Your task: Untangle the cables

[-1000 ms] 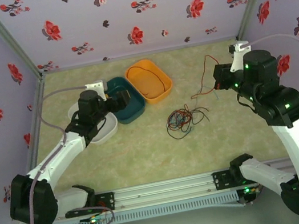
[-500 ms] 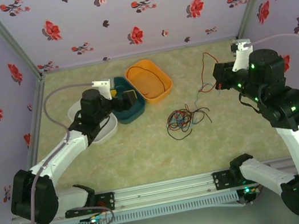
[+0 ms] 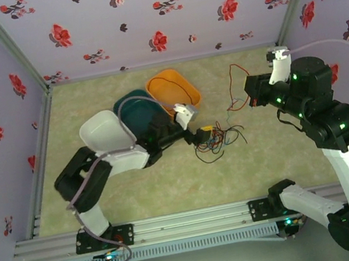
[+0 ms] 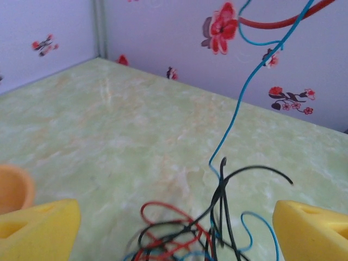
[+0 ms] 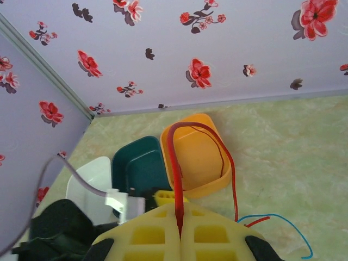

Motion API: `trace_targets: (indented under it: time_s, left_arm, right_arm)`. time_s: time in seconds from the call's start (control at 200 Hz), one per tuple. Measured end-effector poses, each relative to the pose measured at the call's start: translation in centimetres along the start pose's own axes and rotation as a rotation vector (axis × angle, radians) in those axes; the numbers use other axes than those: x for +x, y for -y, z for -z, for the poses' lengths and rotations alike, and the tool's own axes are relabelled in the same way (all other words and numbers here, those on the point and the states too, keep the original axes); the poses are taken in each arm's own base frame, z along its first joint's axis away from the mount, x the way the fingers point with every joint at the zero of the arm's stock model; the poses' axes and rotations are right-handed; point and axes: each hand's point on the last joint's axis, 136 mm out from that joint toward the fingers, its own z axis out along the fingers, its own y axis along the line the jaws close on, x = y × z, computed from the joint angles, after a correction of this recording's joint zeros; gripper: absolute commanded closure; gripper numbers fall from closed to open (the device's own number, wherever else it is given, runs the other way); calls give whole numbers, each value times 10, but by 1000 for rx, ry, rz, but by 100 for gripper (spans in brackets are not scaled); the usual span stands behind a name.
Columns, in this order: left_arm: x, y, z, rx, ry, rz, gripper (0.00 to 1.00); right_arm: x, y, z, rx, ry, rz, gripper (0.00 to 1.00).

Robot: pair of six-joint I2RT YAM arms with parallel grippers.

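The cables lie as a knotted red, black and blue bundle (image 3: 220,137) at mid-table. My left gripper (image 3: 203,132) reaches over the bundle's left side. In the left wrist view its yellow fingertips (image 4: 38,231) stand wide apart, the gripper (image 4: 174,239) open above the bundle (image 4: 190,234) without pinching it. A blue cable (image 4: 244,92) rises from the bundle toward the upper right. My right gripper (image 3: 251,95) hovers at the right, shut (image 5: 179,231) on a red cable (image 5: 201,128) that arches above it and trails down (image 3: 232,80) short of the bundle.
Three bins stand at the back left: an orange bin (image 3: 168,74), a teal bin (image 3: 131,107) and a white bin (image 3: 104,133). Flowered walls close in the table on three sides. The left forearm lies across the space in front of the teal bin.
My left arm has swung from above the bins rightward and down over the bundle, its jaws narrowing slightly. The right gripper keeps its hold on the red cable and has barely moved.
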Motion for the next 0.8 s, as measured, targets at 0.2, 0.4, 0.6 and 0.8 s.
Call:
trace_targets:
  time_s: [0.2, 0.4, 0.6, 0.8]
  left_arm:
    - [-23, 14, -46, 57, 89, -76, 13]
    - [-30, 12, -74, 70, 120, -86, 20]
    - [-24, 15, -88, 90, 107, -64, 73]
    - [-21, 20, -89, 108, 95, -35, 100]
  right_arm:
    - [0, -1, 0, -3, -1, -15, 100]
    - [0, 0, -1, -2, -2, -18, 100]
    - [-4, -1, -4, 1, -3, -18, 100]
    - [-21, -2, 5, 19, 44, -9, 100]
